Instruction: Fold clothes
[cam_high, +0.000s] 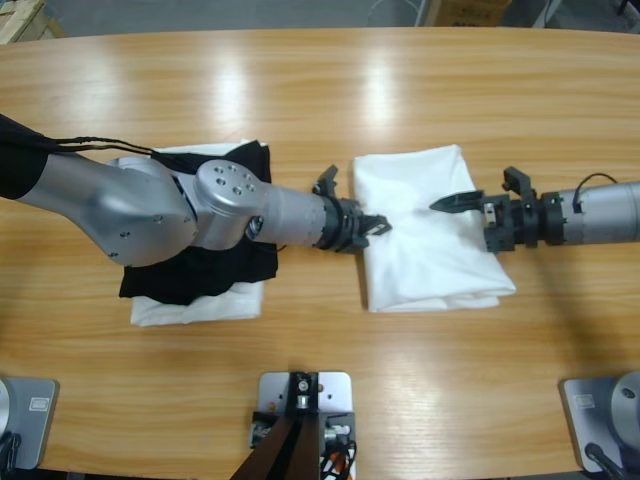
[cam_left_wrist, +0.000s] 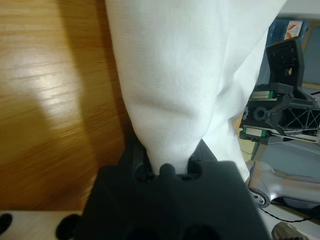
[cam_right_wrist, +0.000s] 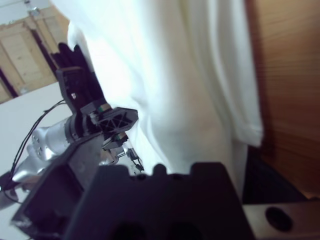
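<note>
**A:** L claw first?

**B:** Left gripper (cam_high: 375, 226) is clamped on the white T-shirt (cam_high: 420, 250). In the L wrist view the cloth narrows to a bunched point and goes right down betw. the two black jaws, so it's pinched tight. From above, the pinch is at the shirt's L edge, abt halfway along it.

**A:** R claw?

**B:** Right gripper (cam_high: 445, 204) has its black tip over the shirt's R half, nearer the far edge, pointing at the L one. Not gripping: it's open. The R wrist view has white cloth right up against the black body.

**A:** Do the two touch?

**B:** No. They face each other w/ a stretch of shirt betw. them. Each wrist cam picks up the other arm's gripper beyond the cloth.

**A:** Where's the shirt overall?

**B:** On the wooden table (cam_high: 320, 90), just R of centre, folded into a rough rectangle w/ layered edges along the near R corner. Logo and tag not visible.

**A:** Anything else on the table?

**B:** L of the shirt, under the left arm's (cam_high: 150, 205) big silver elbow, there's a black garment (cam_high: 170, 285) lying on a folded white cloth (cam_high: 200, 305). That pile is apart from the shirt. The right arm (cam_high: 600, 212) comes in from the R edge.
</note>
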